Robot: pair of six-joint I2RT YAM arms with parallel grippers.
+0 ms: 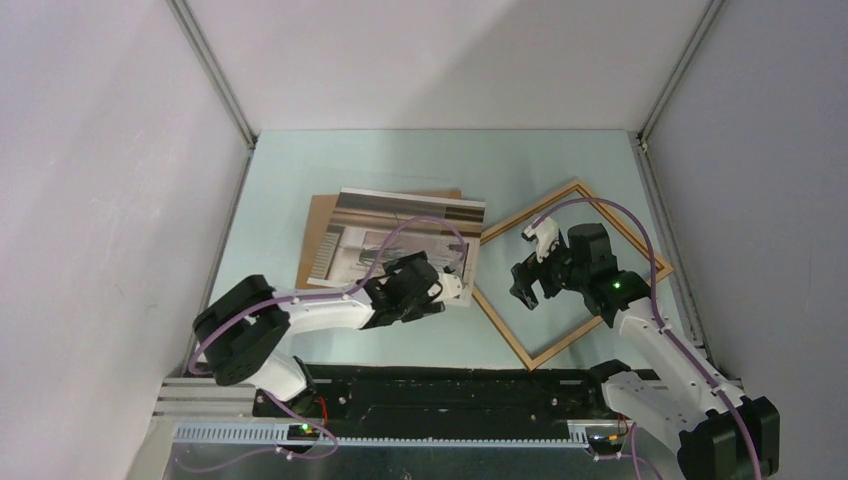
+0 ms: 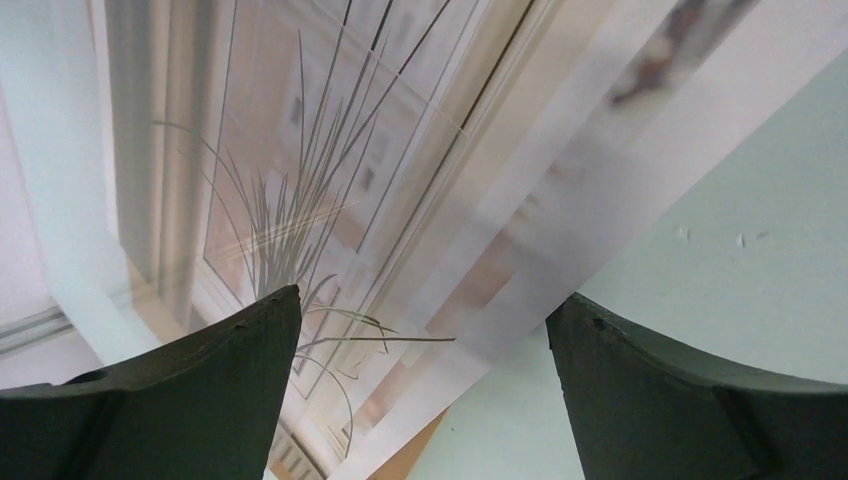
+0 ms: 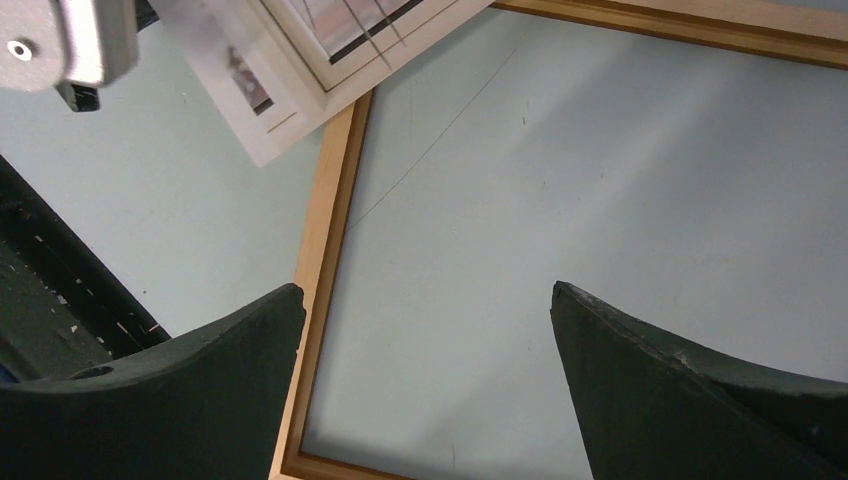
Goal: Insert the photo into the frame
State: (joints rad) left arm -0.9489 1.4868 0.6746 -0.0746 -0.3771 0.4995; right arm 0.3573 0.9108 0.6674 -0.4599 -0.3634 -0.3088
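Note:
The photo, a print of a grass plant by a window, lies face up at the middle left on a brown board. Its near right corner overlaps the left corner of the frame, a thin light-wood rectangle lying turned like a diamond on the right. My left gripper hovers open over the photo's near edge. In the left wrist view the photo fills the space between the open left gripper. My right gripper is open above the frame's inside. The right wrist view has the frame, the photo's corner and the open right gripper holding nothing.
A plain brown backing board lies under the photo, its edge showing in the left wrist view. White walls with metal rails close in the table. The arms' black base plate runs along the near edge.

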